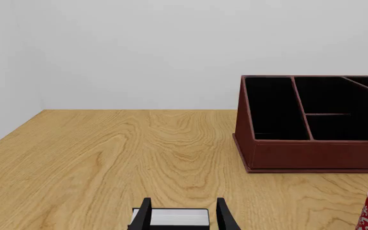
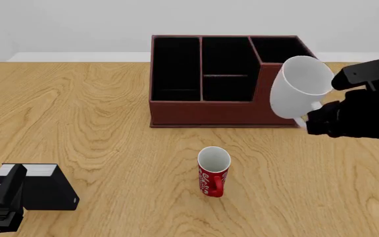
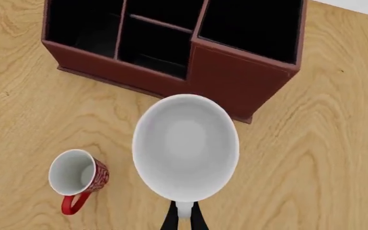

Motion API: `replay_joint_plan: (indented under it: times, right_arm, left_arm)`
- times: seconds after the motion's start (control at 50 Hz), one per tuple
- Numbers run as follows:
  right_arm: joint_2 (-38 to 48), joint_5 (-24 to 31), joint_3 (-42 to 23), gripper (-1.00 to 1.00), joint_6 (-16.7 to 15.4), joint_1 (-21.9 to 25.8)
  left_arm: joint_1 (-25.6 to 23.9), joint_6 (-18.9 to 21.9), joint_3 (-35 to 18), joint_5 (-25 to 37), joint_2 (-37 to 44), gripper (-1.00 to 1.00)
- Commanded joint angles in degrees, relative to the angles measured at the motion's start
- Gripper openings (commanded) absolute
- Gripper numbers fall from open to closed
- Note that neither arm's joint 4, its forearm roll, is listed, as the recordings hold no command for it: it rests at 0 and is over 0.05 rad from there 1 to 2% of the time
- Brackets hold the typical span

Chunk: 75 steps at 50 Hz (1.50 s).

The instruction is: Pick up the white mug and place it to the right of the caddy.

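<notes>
White mug [image 2: 299, 88], pinched by its handle in the right claw [image 3: 182, 214], hangs tilted beside the caddy [image 2: 224, 81]; lowering could clip its corner.

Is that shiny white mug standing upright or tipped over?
Tipped. The glossy white mug hangs in the air, held by the right pincer, its open mouth tilted toward the right wrist camera.

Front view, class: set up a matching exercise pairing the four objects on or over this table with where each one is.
Objects:
1. white mug
2. red mug
3. caddy
4. small black box

Places:
A. standing on the table in front of the caddy
B. at the back of the table
C. held in the air by the right gripper
D. near the left gripper

Pairs: 1-C, 2-A, 3-B, 4-D
</notes>
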Motion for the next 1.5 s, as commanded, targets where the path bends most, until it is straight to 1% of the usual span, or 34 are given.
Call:
replay_joint_plan:
  times: [0.02, 0.3, 0.42, 0.52, 0.56, 0.68, 0.72, 0.74, 0.86, 0.94, 1.04, 1.08, 1.1, 1.14, 1.28, 1.44, 1.5]
  right_arm:
    - [-3.8, 1.0, 1.8, -1.00, 1.2, -3.9]
    - [-6.4, 2.6, 2.5, -1.00, 1.7, -9.2]
    - [-6.8, 3.1, 1.5, -1.00, 3.3, -10.2]
    - [-5.8, 2.3, 1.1, -1.00, 3.8, -10.9]
    - [-5.3, 2.0, 0.9, -1.00, 3.3, -12.1]
    - [-4.2, 1.7, -0.2, -1.00, 4.3, -12.6]
    - [-4.1, 1.5, -0.4, -1.00, 3.9, -13.6]
    - [-3.4, 1.2, -0.7, -1.00, 4.7, -13.0]
    - [-0.6, -0.9, -0.8, -1.00, 5.6, -14.1]
    - [0.7, -1.5, -1.3, -1.00, 5.3, -15.5]
    - [1.5, -1.0, -3.0, -1.00, 4.9, -17.0]
    - [2.0, -0.2, -4.6, -1.00, 5.7, -17.1]
    - [2.2, 0.0, -5.1, -1.00, 5.4, -17.8]
    - [2.4, 0.4, -6.1, -1.00, 5.9, -17.9]
    - [4.4, 1.3, -9.2, -1.00, 5.9, -19.5]
    - [5.4, 2.4, -11.7, -1.00, 5.5, -21.2]
    - [5.9, 3.3, -13.0, -1.00, 5.1, -22.6]
  left_arm:
    - [0.0, 0.0, 0.0, 0.0, 0.0, 1.00]
    - [0.0, 0.0, 0.0, 0.0, 0.0, 1.00]
    - [0.0, 0.0, 0.0, 0.0, 0.0, 1.00]
    - [0.0, 0.0, 0.0, 0.0, 0.0, 1.00]
    - [0.0, 0.0, 0.0, 0.0, 0.0, 1.00]
    - [0.0, 0.0, 0.0, 0.0, 0.0, 1.00]
    - [0.0, 0.0, 0.0, 0.0, 0.0, 1.00]
    - [0.0, 0.0, 0.0, 0.0, 0.0, 1.00]
    - [0.0, 0.0, 0.0, 0.0, 0.0, 1.00]
    - [0.0, 0.0, 0.0, 0.0, 0.0, 1.00]
    - [0.0, 0.0, 0.0, 0.0, 0.0, 1.00]
    - [0.0, 0.0, 0.0, 0.0, 0.0, 1.00]
    - [0.0, 0.0, 0.0, 0.0, 0.0, 1.00]
    - [0.0, 0.0, 0.0, 0.0, 0.0, 1.00]
    - [0.0, 0.0, 0.0, 0.0, 0.0, 1.00]
    - [0.0, 0.0, 0.0, 0.0, 0.0, 1.00]
    - [0.0, 0.0, 0.0, 0.0, 0.0, 1.00]
